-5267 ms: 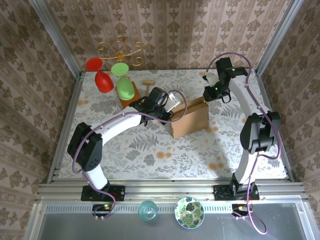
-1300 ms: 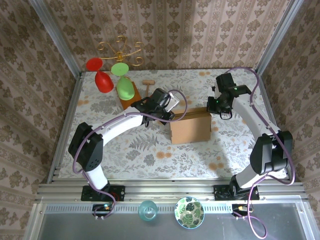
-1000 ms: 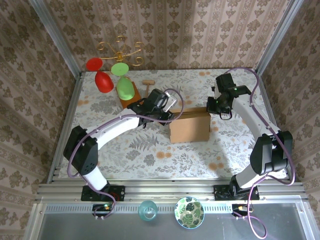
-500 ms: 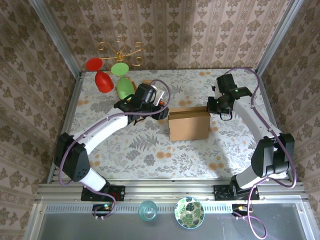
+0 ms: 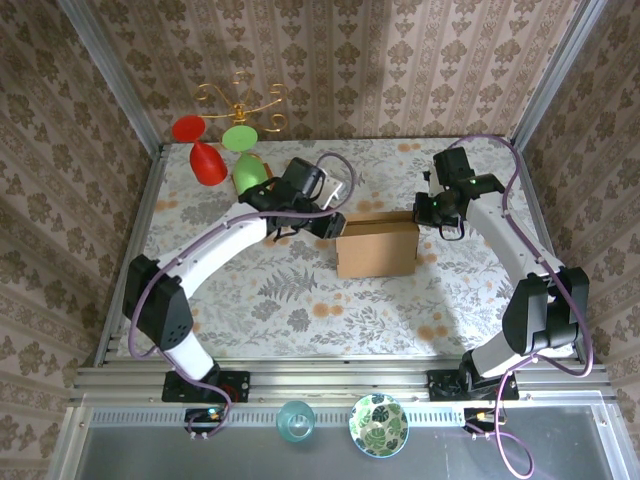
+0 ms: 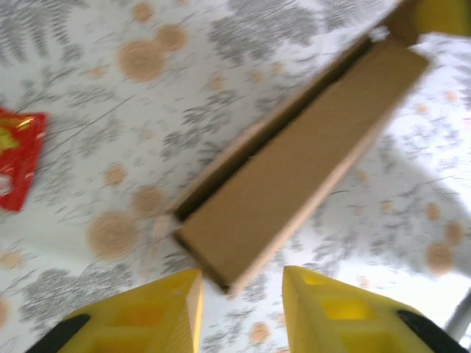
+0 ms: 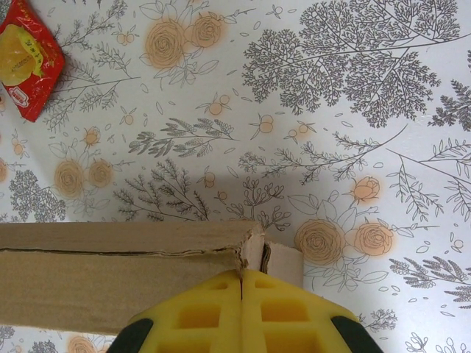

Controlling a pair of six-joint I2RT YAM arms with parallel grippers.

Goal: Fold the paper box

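Plain brown cardboard paper box (image 5: pixel 378 255), folded into a slim rectangular block, standing on a long side, dark slit along its top seam, near the middle of the tabletop (image 5: pixel 250 300), slightly toward the right edge

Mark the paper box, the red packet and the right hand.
paper box (image 5: pixel 377 250): top external view, broad panel middle.
red packet (image 7: pixel 29 59): right wrist view, centre.
right hand (image 7: pixel 241 283): right wrist view, between fingertips.
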